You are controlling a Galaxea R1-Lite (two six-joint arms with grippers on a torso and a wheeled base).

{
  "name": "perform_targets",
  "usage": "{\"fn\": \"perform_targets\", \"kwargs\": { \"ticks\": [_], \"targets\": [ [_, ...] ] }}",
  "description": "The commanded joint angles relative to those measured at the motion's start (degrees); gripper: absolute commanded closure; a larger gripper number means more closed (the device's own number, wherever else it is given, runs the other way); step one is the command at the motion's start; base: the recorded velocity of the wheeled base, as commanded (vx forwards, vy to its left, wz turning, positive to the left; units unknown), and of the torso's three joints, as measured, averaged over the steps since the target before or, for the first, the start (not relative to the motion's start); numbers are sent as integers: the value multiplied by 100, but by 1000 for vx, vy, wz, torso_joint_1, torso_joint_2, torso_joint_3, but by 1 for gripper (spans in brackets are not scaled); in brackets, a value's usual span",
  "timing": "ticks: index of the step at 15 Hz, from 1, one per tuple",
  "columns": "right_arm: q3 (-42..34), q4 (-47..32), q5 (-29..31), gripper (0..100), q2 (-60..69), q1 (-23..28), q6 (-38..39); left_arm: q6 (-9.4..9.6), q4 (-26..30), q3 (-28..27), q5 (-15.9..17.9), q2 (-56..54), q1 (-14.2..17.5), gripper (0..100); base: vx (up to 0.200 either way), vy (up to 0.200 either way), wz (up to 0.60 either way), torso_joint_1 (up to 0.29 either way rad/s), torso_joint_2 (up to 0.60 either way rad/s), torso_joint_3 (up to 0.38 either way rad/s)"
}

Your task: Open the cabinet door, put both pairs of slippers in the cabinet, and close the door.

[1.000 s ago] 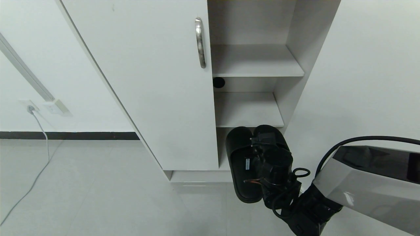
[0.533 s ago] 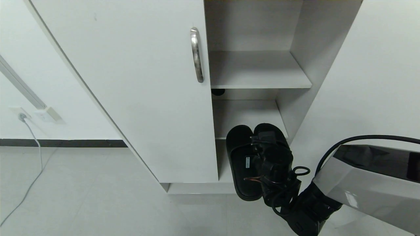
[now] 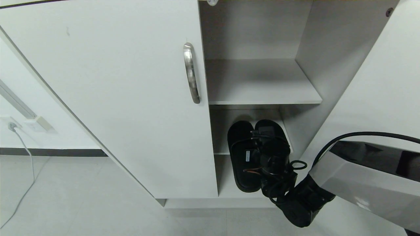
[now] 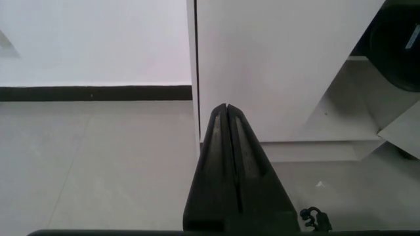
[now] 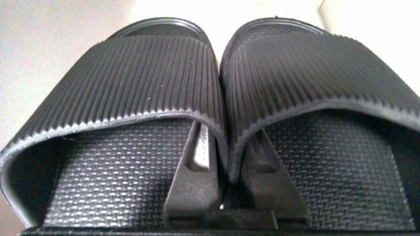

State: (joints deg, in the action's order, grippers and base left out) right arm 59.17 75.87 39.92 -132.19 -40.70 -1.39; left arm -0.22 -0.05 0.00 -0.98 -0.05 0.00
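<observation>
My right gripper (image 3: pixel 261 144) is shut on a pair of black slippers (image 3: pixel 244 157), held side by side in front of the open right half of the white cabinet (image 3: pixel 259 82), level with its middle shelf. Seen from the right wrist, its fingers (image 5: pixel 197 167) pinch the two inner edges of the black slippers (image 5: pixel 151 85) together under the ribbed straps. In the left wrist view my left gripper (image 4: pixel 226 108) is shut and holds nothing, low over the floor and pointing at the foot of the cabinet (image 4: pixel 282 72).
The left cabinet door (image 3: pixel 124 98) with its metal handle (image 3: pixel 191 73) is closed. The open right door (image 3: pixel 377 85) stands beside my right arm. The upper shelf (image 3: pixel 262 85) is bare. A wall socket and cable (image 3: pixel 14 131) are at the far left.
The head view has shifted, so the cabinet now looks nearer and lower. My right gripper has carried the slippers forward, closer to the cabinet.
</observation>
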Motion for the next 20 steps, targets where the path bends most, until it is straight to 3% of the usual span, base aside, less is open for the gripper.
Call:
{"fn": "perform_targets", "kwargs": {
  "ticks": [1, 13, 20],
  "targets": [
    [332, -46, -90, 100, -219, 221, -2, -4, -4, 0, -8, 5, 0, 100, 0, 0, 0, 0, 0, 0],
    [3039, -1857, -99, 100, -984, 678, 60, -22, -4, 0, -26, 5, 0, 100, 0, 0, 0, 0, 0, 0],
    [3338, -2024, -231, 100, -1195, 731, 69, -22, -4, 0, -34, 5, 0, 100, 0, 0, 0, 0, 0, 0]
  ]
}}
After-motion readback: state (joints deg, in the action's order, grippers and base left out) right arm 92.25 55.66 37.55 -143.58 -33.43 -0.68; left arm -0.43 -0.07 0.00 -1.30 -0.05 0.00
